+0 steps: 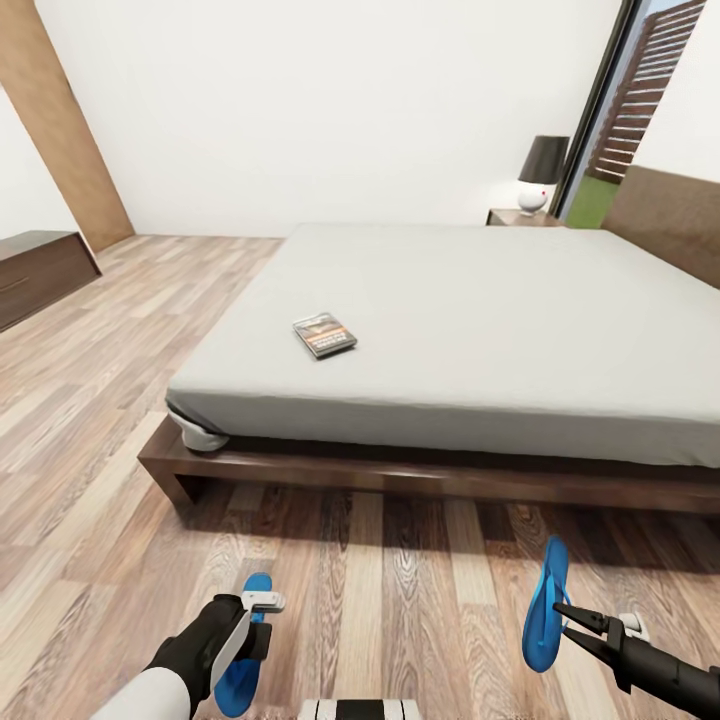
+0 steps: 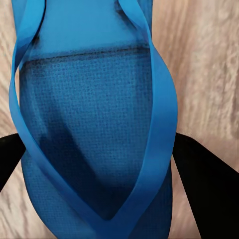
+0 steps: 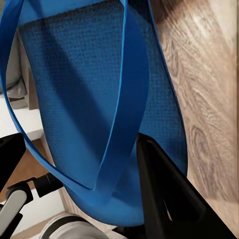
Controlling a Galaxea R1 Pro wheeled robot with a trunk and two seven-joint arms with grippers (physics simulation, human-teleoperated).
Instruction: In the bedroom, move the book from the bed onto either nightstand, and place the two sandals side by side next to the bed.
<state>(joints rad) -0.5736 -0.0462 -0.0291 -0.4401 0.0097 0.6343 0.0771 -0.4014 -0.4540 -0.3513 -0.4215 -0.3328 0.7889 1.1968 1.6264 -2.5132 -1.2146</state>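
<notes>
- Blue sandals: left pincer (image 1: 262, 612) clenched on one sandal (image 1: 238, 668) low over the floor (image 1: 400, 600); right pincer (image 1: 562, 612) grasps the other sandal (image 1: 545, 618), lifted edge-up for carrying.
- Book (image 1: 324, 335) lies near the bed's (image 1: 480, 320) foot edge, not yet moved.

No legible text, labels, brands or numbers. The book (image 1: 325, 336) on the bed (image 1: 480, 330) has a dark cover with an orange band; any lettering on it is too small and blurred to read. Sandal soles in both wrist views carry no markings.
</notes>
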